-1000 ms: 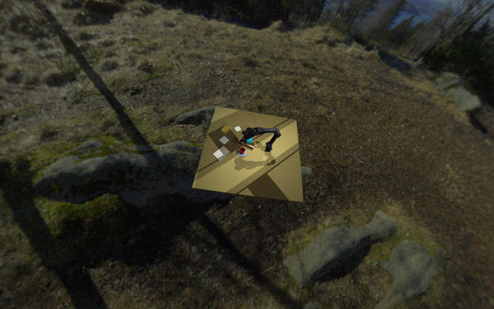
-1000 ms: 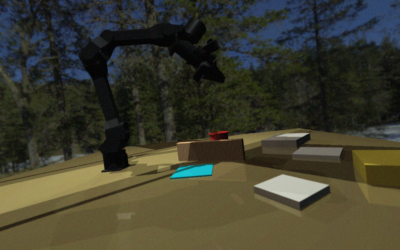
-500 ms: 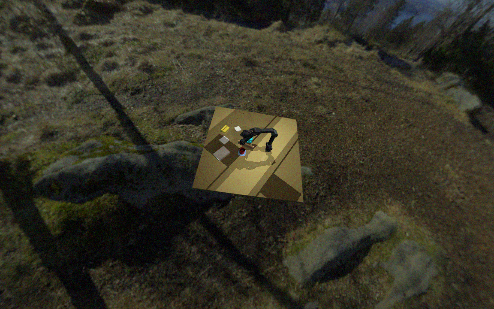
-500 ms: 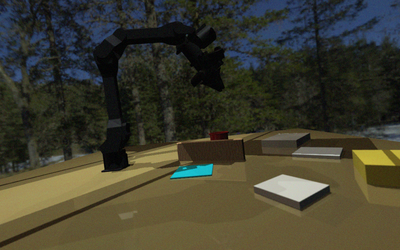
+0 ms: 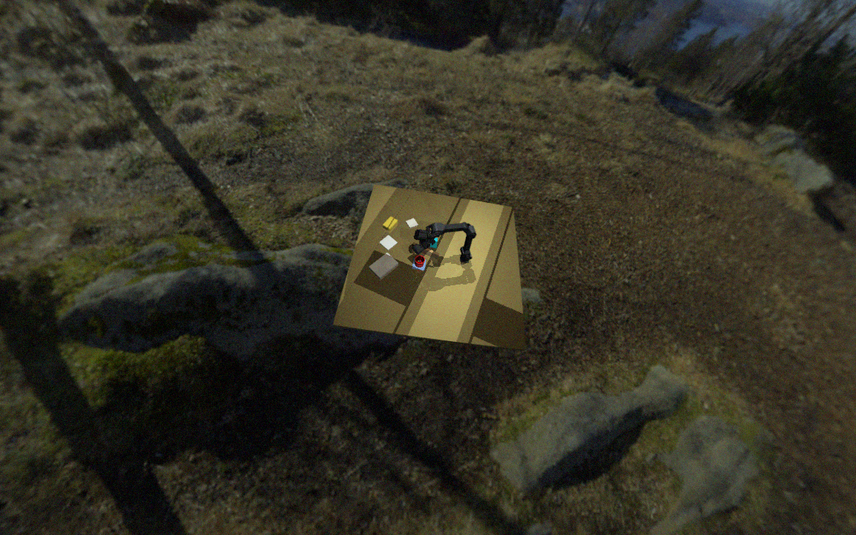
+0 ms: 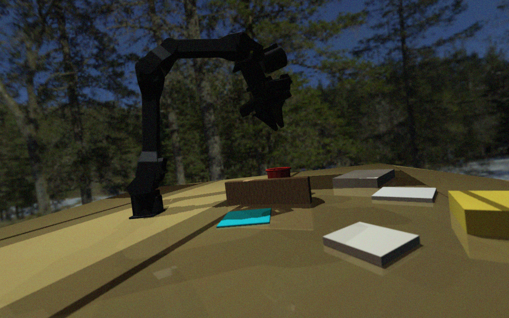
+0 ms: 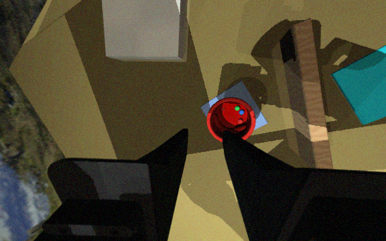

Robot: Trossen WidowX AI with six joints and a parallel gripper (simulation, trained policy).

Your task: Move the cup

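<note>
A red cup [image 5: 419, 259] [image 6: 279, 172] [image 7: 228, 117] stands upright on the light blue pad [image 7: 241, 90]. A green marble [image 7: 237, 108], a blue marble [image 7: 241, 112] and a reddish one [image 7: 240, 121] show inside it. The cyan pad [image 5: 434, 243] [image 6: 246, 217] [image 7: 374, 90] lies bare on the other side of the wooden bar. My gripper [image 6: 279, 128] [image 7: 205, 134] is partly open, with nothing between its fingers. It hangs well above the cup; in the wrist view its right fingertip overlaps the cup's near rim. The cup's lower part is hidden in the exterior view.
The wooden bar [image 6: 268, 191] [image 7: 308, 67] stands between the pads. A grey block [image 5: 383, 266] [image 6: 363, 177] [image 7: 143, 30] lies beyond the cup. Two white slabs [image 5: 388, 241] [image 6: 404, 193] [image 6: 371, 239] and a yellow block [image 5: 389, 223] [image 6: 493, 213] lie farther off.
</note>
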